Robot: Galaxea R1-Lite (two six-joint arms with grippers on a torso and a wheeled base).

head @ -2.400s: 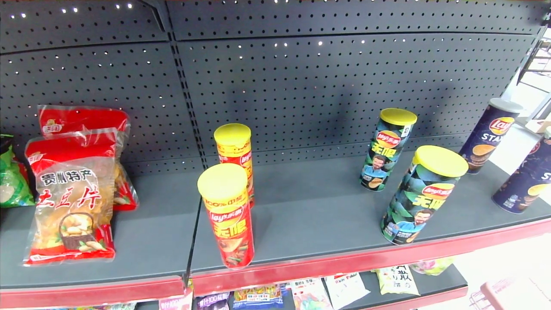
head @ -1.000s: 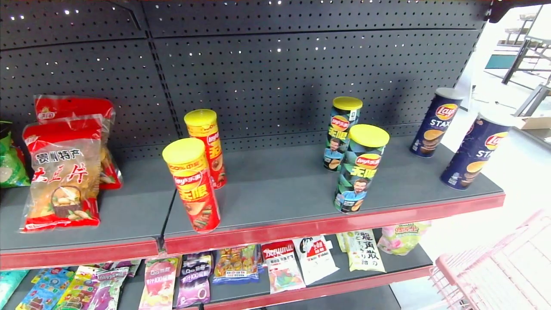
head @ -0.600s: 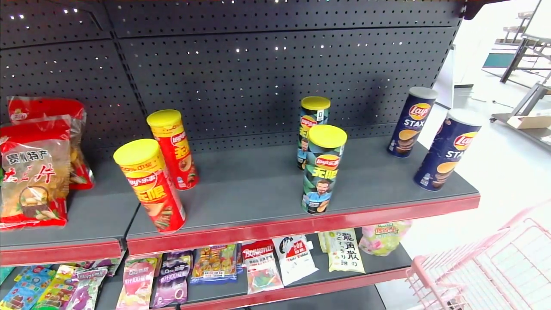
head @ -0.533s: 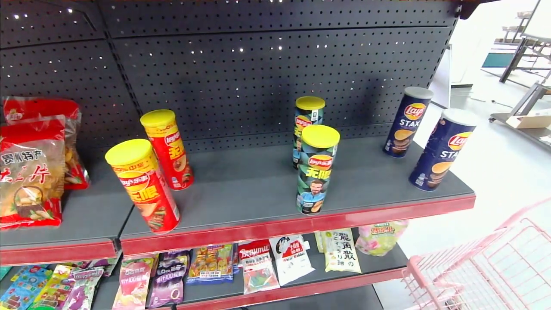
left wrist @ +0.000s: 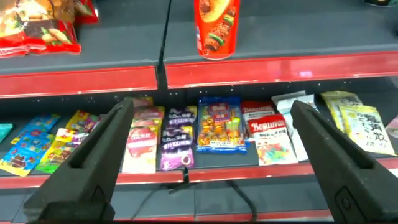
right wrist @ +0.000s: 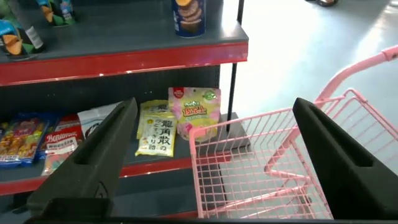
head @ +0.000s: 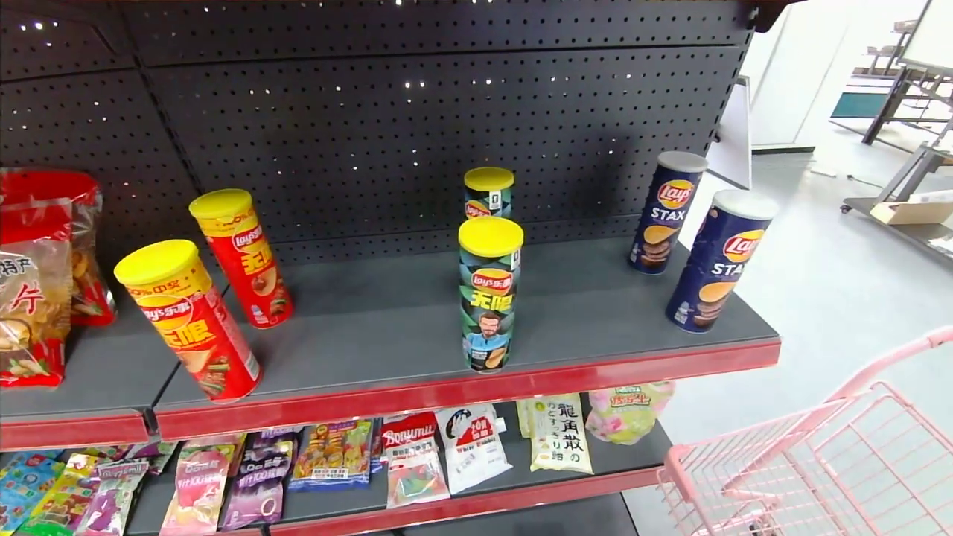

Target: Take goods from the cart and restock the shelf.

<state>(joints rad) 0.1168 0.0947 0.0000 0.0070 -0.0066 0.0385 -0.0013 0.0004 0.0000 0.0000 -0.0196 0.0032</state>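
1. Swinging right since earlier, the head camera now takes in the pink cart (head: 744, 435) beside the shelf (head: 461, 387).
2. Right gripper (right wrist: 214, 102), fingers spread and empty, faces the cart's corner.
3. Left gripper (left wrist: 211, 104), spread and empty, faces the shelf.

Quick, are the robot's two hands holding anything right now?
Left gripper: open, holding nothing.
Right gripper: open, holding nothing.

A shop; stocked shelf (head: 461, 387) of snacks, pink cart (head: 819, 461).
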